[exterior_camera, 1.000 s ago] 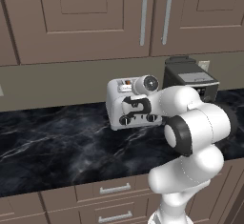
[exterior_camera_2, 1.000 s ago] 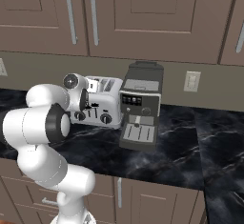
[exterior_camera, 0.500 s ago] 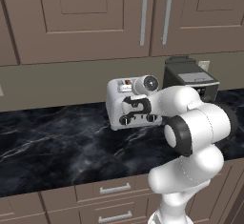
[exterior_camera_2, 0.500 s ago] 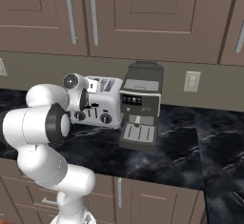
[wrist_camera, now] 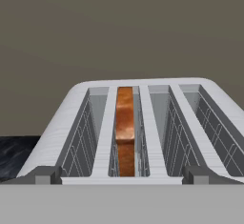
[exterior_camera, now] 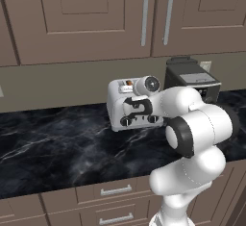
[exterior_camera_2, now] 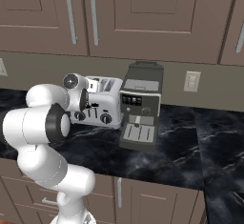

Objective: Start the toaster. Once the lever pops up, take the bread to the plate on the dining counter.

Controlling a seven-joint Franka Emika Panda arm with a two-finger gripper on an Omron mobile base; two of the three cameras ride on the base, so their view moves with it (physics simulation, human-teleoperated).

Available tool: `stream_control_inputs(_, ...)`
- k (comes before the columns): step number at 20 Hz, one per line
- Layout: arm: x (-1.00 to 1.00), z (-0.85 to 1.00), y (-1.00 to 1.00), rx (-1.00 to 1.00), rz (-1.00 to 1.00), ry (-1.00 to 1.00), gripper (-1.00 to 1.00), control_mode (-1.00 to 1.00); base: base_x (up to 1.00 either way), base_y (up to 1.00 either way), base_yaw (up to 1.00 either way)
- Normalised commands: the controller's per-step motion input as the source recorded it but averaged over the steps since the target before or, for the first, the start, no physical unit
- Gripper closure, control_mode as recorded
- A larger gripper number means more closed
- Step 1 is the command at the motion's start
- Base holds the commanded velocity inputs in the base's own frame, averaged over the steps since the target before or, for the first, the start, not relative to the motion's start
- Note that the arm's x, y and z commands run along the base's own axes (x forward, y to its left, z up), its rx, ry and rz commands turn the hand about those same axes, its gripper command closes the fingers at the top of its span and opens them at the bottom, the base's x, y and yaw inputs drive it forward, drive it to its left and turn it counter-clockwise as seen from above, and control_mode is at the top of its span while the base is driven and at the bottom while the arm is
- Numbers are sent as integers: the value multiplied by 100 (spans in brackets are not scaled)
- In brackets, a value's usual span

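bread (wrist_camera: 125, 130) sits edge-up in the toaster's (exterior_camera: 126, 110) second slot from the left, ready for toasting. my gripper (exterior_camera: 136, 107) hangs open and empty at its front, near the levers.

The toaster (exterior_camera: 117, 109) at the frame's centre has a smooth silver-white shell with a faint brushed sheen; its slots (wrist_camera: 95, 137) are lined with thin grey wire. The bread (wrist_camera: 125, 127) standing in one slot shows a smooth, glossy orange-brown crust. The counter top (exterior_camera: 62, 148) across the lower half is polished black marble with white veins. The cabinet doors (exterior_camera: 86, 13) above look like matt brown wood with satin metal handles (exterior_camera: 144, 16). The coffee machine (exterior_camera_2: 142, 104) at right is dark, semi-gloss plastic and metal.
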Motion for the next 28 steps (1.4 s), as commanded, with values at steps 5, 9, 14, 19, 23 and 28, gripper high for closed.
stream_control_inputs(5, 0, 0, 0, 0, 0, 0, -100, -100, 0, 0, 0)
stream_control_inputs(9, 0, 0, 0, 0, 0, 0, -100, -100, 0, 0, 0)
stream_control_inputs(14, 0, 0, 0, 0, 0, 0, -100, -100, 0, 0, 0)
stream_control_inputs(19, 0, 0, 0, 0, 0, 0, -100, -100, 0, 0, 0)
stream_control_inputs(23, 0, 0, 0, 0, 0, 0, -100, -100, 0, 0, 0)
stream_control_inputs(28, 0, 0, 0, 0, 0, 0, -100, -100, 0, 0, 0)
